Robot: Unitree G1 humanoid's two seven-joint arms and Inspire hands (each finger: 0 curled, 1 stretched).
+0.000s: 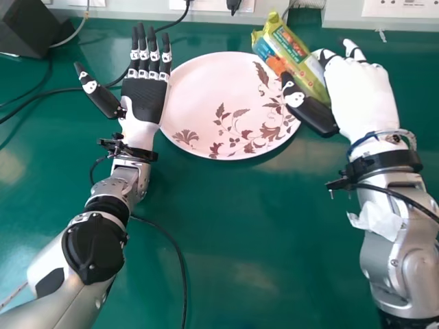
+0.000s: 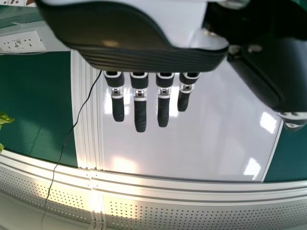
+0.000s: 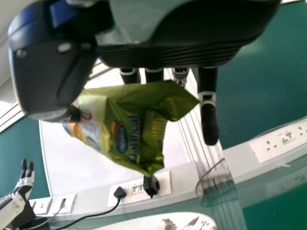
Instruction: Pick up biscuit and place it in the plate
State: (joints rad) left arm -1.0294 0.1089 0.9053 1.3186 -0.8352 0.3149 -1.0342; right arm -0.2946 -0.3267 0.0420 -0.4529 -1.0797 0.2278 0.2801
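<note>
Green worktop [image 1: 233, 240], patterned plate [image 1: 206, 96] lying toward its far edge, around the middle, brown leaves and flowers on pale pink. We log the biscuit packet [image 1: 287, 49], yellow-green, in our right hand [image 1: 360, 92], held between thumb and fingers. In the head view the packet is tilted and overlaps the plate's far right rim. In the right wrist view we get it raised, apart from the plate, thumb on one side, fingers behind, crumpled end sticking out. So: packet held, biscuit not on the plate.

Our left hand [image 1: 144, 103] is wide and holds nothing, fingers straight toward the far edge, thumb out to the left. It is raised by the plate's left rim, not touching it.

Rest, quick: dark box [image 1: 27, 27] at the worktop's far left corner. One black cable [image 1: 180, 253] curves from near our left forearm to the near edge; others run in from the left edge. White socket panel [image 1: 401, 8] past the far right corner. Glossy white board [image 2: 192, 143] in the left wrist view.
</note>
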